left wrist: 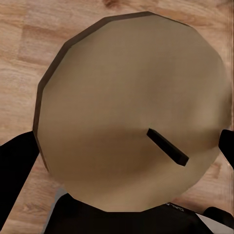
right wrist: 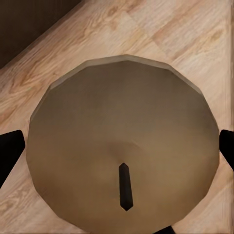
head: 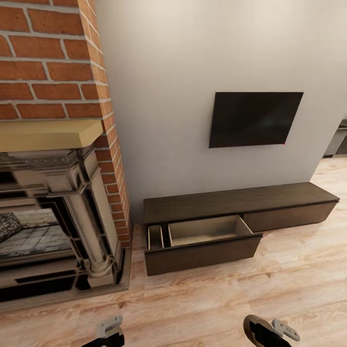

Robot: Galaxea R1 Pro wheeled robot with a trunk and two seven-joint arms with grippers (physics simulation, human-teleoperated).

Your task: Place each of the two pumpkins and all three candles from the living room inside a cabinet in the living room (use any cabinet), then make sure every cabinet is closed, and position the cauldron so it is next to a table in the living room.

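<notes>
The left claw (left wrist: 123,153) has its two dark fingers (left wrist: 17,163) at opposite sides of the left candle (left wrist: 131,97), against its rim as far as one can see, so it pinches this candle. From above the candle shows as a wide tan disc with a short dark wick (left wrist: 168,153); its side wall is almost fully hidden, and both fingers are cut off by the picture's edge. The right claw (right wrist: 117,146) grips the right candle (right wrist: 122,122) in the same manner, one finger (right wrist: 9,151) at each side, with the wick (right wrist: 125,186) standing up from the tan top. A dark patch (right wrist: 29,24) in the corner of the right wrist view is too cropped to identify. In the head view both claws are cut by the lower border, well apart from the cabinet (head: 231,202) and in front of it, over the wooden floor (head: 193,303); a brown curved rim shows there at the right claw. The cabinet stands against the pale wall, and its drawer (head: 202,253) at the end by the fireplace is pulled out. Inside the drawer pale boards show, with a narrow side compartment (head: 155,237) divided from the wide one (head: 207,230); the front panel hides the near part of the bottom. The other fronts of the cabinet sit flush. The fireplace (head: 72,217) is just beside the cabinet, under a brick chimney (head: 48,58), and a black screen (head: 254,119) hangs on the wall above the cabinet
</notes>
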